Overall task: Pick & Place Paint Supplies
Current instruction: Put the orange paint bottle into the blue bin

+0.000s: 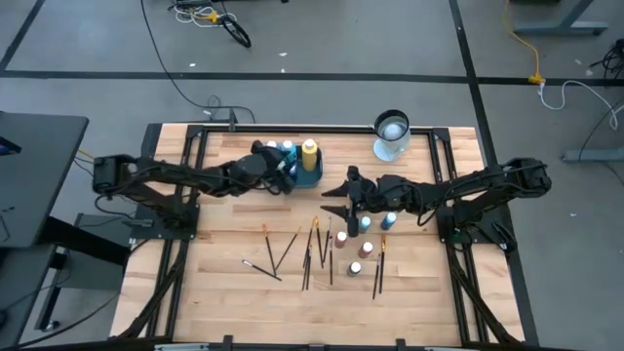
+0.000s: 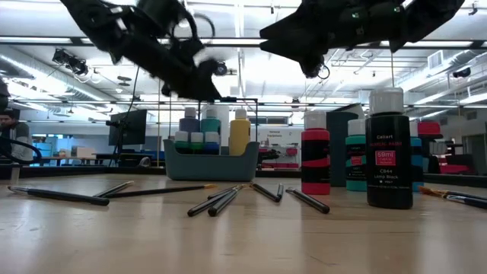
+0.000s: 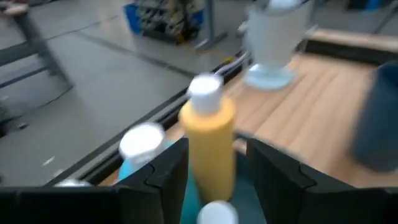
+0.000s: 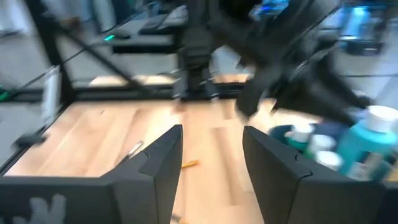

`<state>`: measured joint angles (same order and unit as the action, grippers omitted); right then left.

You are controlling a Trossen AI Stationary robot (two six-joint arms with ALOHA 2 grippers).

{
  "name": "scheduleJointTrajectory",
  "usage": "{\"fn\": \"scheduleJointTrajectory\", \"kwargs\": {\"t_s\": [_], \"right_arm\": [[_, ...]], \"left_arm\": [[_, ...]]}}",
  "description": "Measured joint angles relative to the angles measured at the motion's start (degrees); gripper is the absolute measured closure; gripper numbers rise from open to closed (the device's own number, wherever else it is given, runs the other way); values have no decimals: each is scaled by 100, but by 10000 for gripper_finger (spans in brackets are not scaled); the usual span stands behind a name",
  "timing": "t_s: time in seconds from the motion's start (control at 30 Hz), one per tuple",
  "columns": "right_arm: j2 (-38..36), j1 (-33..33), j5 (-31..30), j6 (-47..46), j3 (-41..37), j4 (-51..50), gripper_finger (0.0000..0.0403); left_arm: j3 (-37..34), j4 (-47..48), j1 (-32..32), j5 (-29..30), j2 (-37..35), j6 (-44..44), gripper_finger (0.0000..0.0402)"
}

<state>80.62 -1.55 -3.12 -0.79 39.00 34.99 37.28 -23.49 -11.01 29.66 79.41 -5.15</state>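
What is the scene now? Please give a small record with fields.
Tray: teal tray at the table's far middle, holding bottles
Left claw: open over the tray, yellow bottle in front of its fingers
Right claw: open, above the table, empty
Loose bottles: near the right arm
Brushes: scattered on the wood

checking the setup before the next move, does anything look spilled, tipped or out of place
Nothing looks spilled or damaged. The bottles on the table and those in the tray stand upright. The brushes lie loose at crossing angles on the table, unsorted but not odd. The left pincer is at the tray, the right pincer open above the table.
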Motion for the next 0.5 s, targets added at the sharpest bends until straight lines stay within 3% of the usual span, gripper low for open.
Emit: {"fn": "scheduleJointTrajectory", "kwargs": {"t_s": [0.3,0.37,0.5], "right_arm": [[-1,-11,1403,485,261,-822,233],[-2,-94,1402,563,477,-1321,233],[-2,-364,828,536,774,-2130,233]], "left_arm": [[0,349,347,-983,-1284,429,232],[0,527,416,-978,-1529,561,232],[0,1026,481,-972,-1961,594,233]]}}
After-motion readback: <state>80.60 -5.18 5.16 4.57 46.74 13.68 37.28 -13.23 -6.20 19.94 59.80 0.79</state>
